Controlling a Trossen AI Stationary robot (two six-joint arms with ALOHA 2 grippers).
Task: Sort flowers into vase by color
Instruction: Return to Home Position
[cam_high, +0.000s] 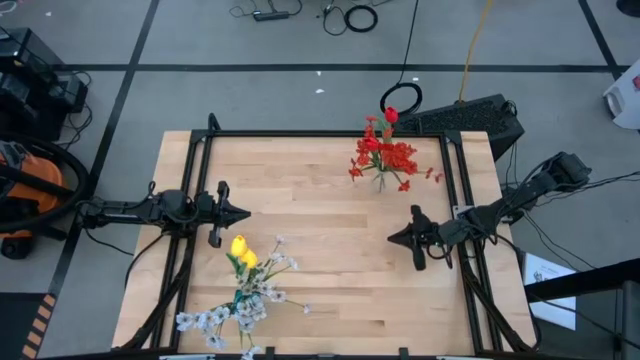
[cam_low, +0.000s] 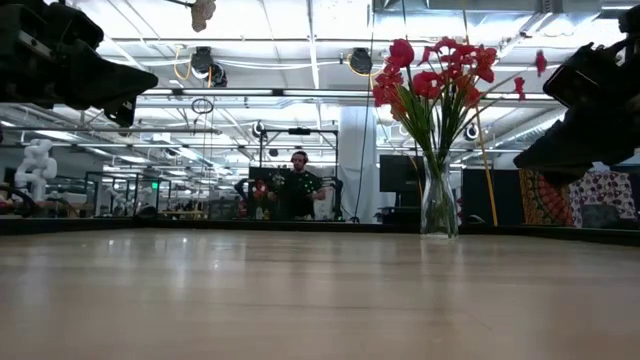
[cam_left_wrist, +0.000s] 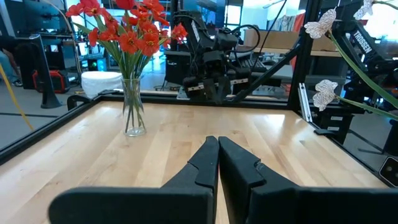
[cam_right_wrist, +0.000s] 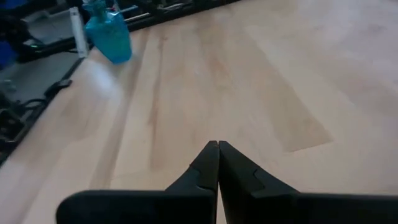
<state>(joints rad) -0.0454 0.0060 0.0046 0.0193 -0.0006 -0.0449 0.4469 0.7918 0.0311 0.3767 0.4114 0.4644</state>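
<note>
Near-left, at the worktop's (cam_high: 320, 265) near edge: white sprays (cam_high: 215, 318) and yellow tulip buds (cam_high: 240, 250), bunched together. The blue vase (cam_right_wrist: 109, 38) shows plainly only from the right wrist. The sprays fan wide and low, and some reach the near edge. The tulips rise on thin green stalks.

Main risk, as I judge it, is here. The left claw (cam_left_wrist: 217, 142) hangs just beyond the tulips, jaws pinched together and holding nothing. From its wrist camera a green stalk with white blossoms arches right past the arm. If I swing that arm home low or towards the near side, it could snag a stalk, drag a stem out or tip the vase. I'd lift clear first, then retract.

Mid-right: the right claw (cam_right_wrist: 217, 144), also pinched and empty, over bare wood and well apart from both bouquets. I see little hazard on its retreat unless it sweeps towards the far side.

Far-right: red flowers (cam_low: 435, 75) upright in a clear glass vase (cam_left_wrist: 134, 111), apart from the far rail. The heads are dense, with tulip buds among small clusters, and they splay wider than the slim base. It looks top-heavy, so a nudge or a jolt to the worktop might rock it.

Sorting looks finished: no loose stems on the wood.
</note>
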